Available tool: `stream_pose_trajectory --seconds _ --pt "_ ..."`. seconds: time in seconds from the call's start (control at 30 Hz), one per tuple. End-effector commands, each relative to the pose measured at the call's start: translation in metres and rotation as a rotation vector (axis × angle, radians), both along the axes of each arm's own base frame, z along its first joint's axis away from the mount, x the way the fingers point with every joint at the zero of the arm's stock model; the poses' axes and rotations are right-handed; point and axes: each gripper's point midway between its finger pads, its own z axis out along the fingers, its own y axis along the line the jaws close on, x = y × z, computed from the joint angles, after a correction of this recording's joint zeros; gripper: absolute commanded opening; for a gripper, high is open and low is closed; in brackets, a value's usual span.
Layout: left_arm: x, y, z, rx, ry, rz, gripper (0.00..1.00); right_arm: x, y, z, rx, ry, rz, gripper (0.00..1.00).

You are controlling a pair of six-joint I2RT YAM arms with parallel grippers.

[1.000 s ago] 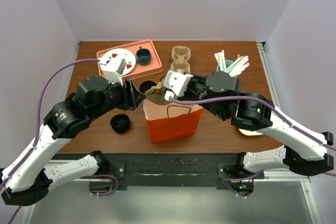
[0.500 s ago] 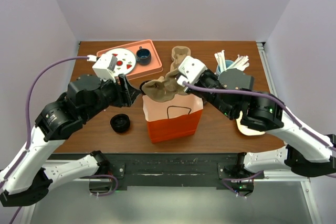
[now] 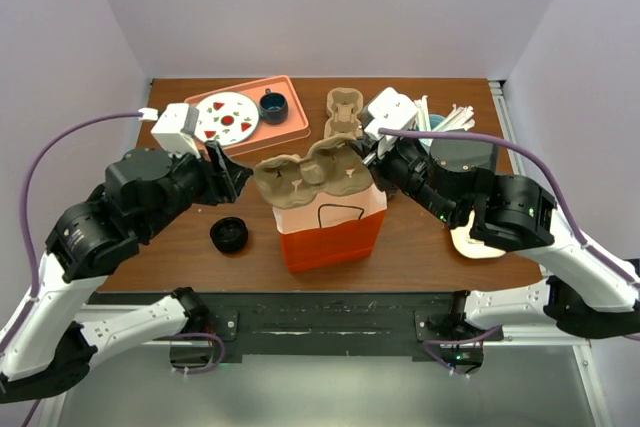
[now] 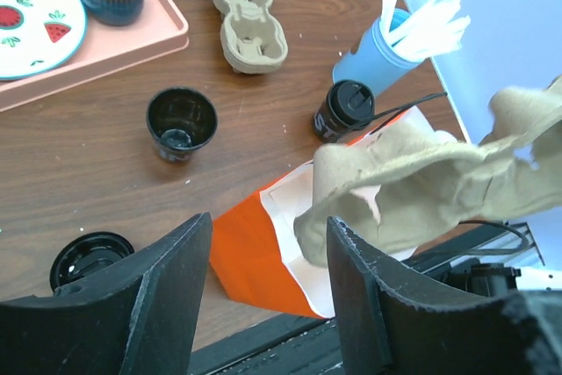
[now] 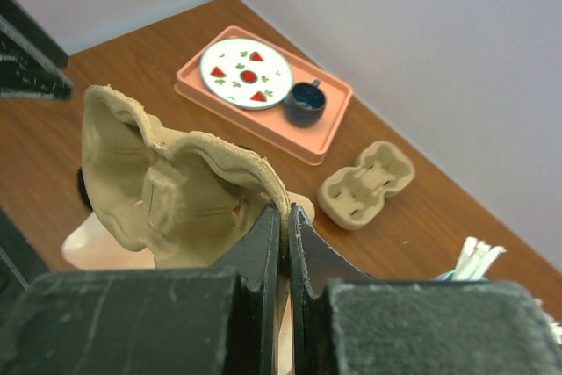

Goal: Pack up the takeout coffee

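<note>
1. Pale lilac walls enclose a wooden table (image 3: 250,265), and an orange paper bag (image 3: 330,235) is stood open at its near middle.
2. Over the bag's mouth a pulp cup carrier (image 3: 308,175) is held tilted by the right gripper (image 5: 285,215). Its fingers are pinched tight on one thin edge of the carrier. Whether the carrier touches the bag's rim cannot be told.
3. The left gripper (image 4: 268,221) is poised just left of the bag, its fingers moderately wide apart with nothing between them.
4. The takeout coffee (image 4: 344,110), lid on, is seen upright just behind the bag's far right corner. It is close beside a blue cup of white straws (image 4: 391,41). In the top view it is hidden by the carrier and the right arm.
5. A lidless dark cup (image 4: 181,120) is stood behind the bag to the left, and a black lid (image 3: 229,235) lies left of the bag.
6. Risk is judged highest at the pinch: so narrow a hold on soft pulp could tear or slip, and the carrier would be dropped askew.
7. The unsteadied bag could be caught by a tilted carrier corner. It might then be tipped or pushed back into the coffee, which could be knocked over.
</note>
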Motion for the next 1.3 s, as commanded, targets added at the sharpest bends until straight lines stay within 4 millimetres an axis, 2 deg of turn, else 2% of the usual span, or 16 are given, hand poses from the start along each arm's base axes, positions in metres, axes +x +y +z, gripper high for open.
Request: stream_pose_trajectory --seconds 0.0,0.2,0.33,0.4,0.57,0.9,1.03,1.27 --pt "-0.003 0.017 0.032 -0.08 -0.069 0.068 0.6 -0.01 0.003 0.007 0.125 0.1 0.018 0.0" --pt "-0.006 0.019 0.033 -0.079 -0.064 0.063 0.6 -0.008 0.009 -0.025 0.108 0.236 0.03 0.0" --pt "-0.008 0.018 0.031 -0.083 -0.052 0.055 0.6 0.013 -0.003 -0.043 0.135 0.324 -0.023 0.0" --pt "-0.008 0.017 0.03 -0.08 -0.047 0.051 0.6 0.017 -0.004 -0.045 0.148 0.338 -0.034 0.0" --pt "-0.011 0.017 0.026 -0.081 -0.031 0.049 0.6 0.023 0.005 -0.068 0.09 0.443 -0.014 0.0" --pt "-0.015 0.02 0.02 -0.092 -0.012 0.054 0.6 0.035 -0.01 -0.095 0.043 0.582 -0.062 0.0" --pt "-0.015 0.02 0.018 -0.085 -0.008 0.052 0.6 0.036 -0.011 -0.096 0.045 0.615 -0.064 0.0" --pt "-0.015 0.019 0.012 -0.079 0.006 0.05 0.6 0.038 -0.022 -0.108 0.026 0.681 -0.122 0.0"
